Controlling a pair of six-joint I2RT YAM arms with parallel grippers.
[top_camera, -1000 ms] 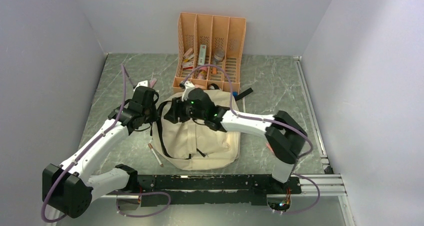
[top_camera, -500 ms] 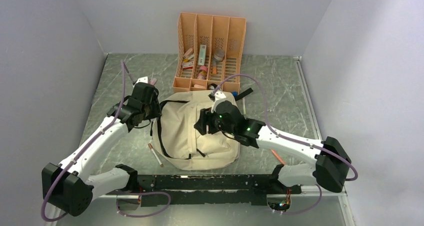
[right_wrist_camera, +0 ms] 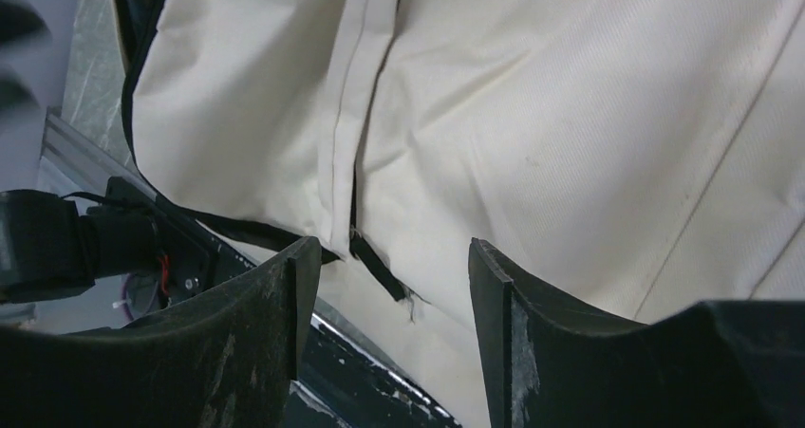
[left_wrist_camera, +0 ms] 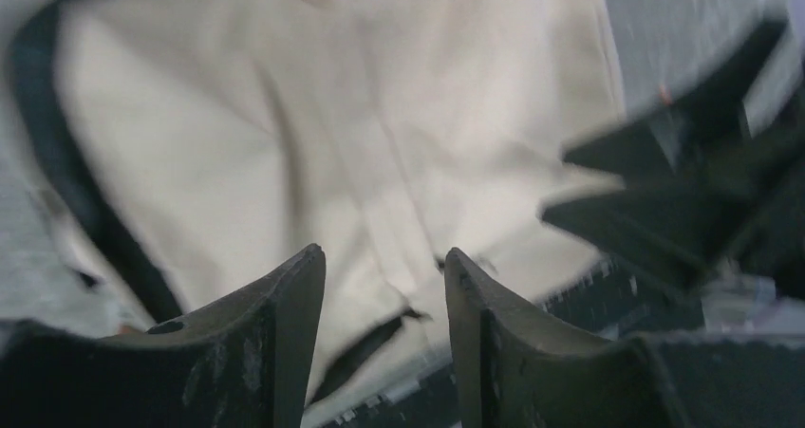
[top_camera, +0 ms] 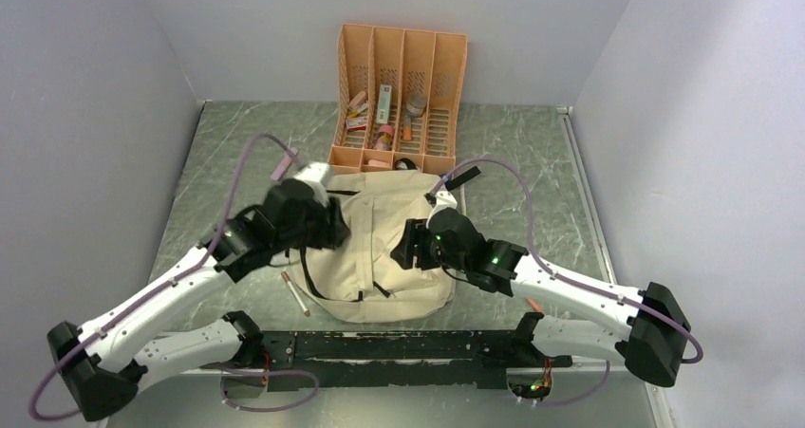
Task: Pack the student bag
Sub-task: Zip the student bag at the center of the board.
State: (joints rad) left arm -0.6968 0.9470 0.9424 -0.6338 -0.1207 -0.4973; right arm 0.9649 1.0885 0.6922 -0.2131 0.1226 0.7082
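Left claw (left_wrist_camera: 384, 257) open, empty; right claw (right_wrist_camera: 384, 248) open, empty; bag (top_camera: 375, 233) directly below both claws.

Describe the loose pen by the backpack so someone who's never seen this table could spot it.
A big cream backpack lies in the middle of the grey table. Just off its near left edge, a thin pen lies flat on the tabletop. It is pale with a reddish far end, not slotted in the orange organiser behind.
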